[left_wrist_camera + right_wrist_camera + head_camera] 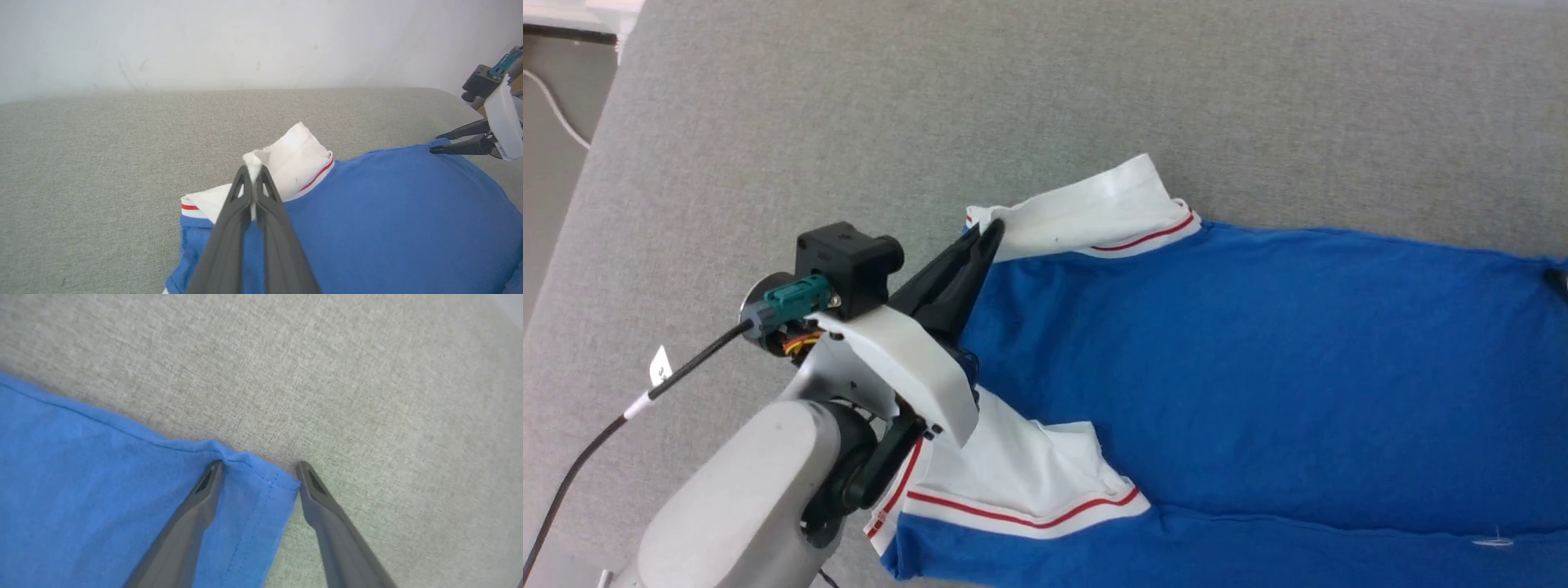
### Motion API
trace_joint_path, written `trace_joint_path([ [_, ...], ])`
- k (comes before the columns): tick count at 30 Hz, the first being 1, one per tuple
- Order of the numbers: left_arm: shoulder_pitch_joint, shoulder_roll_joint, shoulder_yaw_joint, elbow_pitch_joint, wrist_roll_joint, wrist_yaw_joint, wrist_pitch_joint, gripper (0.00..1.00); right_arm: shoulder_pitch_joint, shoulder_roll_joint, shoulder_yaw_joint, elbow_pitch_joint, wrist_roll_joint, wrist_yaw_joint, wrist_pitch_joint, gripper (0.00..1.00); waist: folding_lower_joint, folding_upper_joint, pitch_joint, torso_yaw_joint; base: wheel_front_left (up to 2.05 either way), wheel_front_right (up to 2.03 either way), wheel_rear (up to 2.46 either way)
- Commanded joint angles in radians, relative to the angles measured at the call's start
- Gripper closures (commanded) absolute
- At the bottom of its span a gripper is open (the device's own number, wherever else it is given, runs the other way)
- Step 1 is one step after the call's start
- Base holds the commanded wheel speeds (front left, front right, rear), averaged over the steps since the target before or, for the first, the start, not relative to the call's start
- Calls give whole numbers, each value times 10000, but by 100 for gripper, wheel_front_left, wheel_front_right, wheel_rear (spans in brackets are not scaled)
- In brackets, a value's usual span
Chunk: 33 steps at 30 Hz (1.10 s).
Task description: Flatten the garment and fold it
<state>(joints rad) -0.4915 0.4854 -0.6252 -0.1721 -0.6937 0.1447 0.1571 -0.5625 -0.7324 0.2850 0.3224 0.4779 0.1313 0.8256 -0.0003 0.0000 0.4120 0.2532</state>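
Note:
The garment [1217,367] lies on the grey cloth surface, a blue shirt with its plain blue side up and its body running off to the right. My left gripper [992,233] is shut on the folded tip of the far white sleeve [1094,208], and the left wrist view shows the white cloth [294,159] pinched between the fingertips. The near white sleeve [1013,474] with red trim lies crumpled beside my left wrist. My right gripper [260,467] is open, with a blue hem corner [261,477] between its fingers. That gripper [434,143] also shows at the garment's far end.
The grey cloth surface [931,98] stretches wide beyond and to the left of the shirt. Its left edge [580,163] drops to a floor with a thin white cable. A black cable [605,425] trails from my left wrist. A pale wall [245,41] stands behind the surface.

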Motion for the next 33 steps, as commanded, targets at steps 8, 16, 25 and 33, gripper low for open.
trace_joint_path([
  [8, 573, 165, 260, 326, -145, 278, -246, 100, 16, 584, 544, 742, 433, -6, -1373, 100, 3, 0, -704, -393, 0, 0, 0],
  [16, 1701, 602, 745, 9, -606, 773, -360, 100, 499, 1051, 77, 324, 438, -6, -2956, 100, 3, 0, -1847, -954, 0, 0, 0],
  [25, 3811, 1428, 1123, -904, -1126, 1592, -178, 100, 2883, 1484, -1297, -1352, 277, -6, -3631, 100, 3, 0, -2894, -1358, 0, 0, 0],
  [33, 5506, 2241, 1072, -1527, -1785, 2019, 656, 100, 5402, 2177, -2608, -2788, -141, -6, -3014, 100, 3, 0, -3187, -1370, 0, 0, 0],
])
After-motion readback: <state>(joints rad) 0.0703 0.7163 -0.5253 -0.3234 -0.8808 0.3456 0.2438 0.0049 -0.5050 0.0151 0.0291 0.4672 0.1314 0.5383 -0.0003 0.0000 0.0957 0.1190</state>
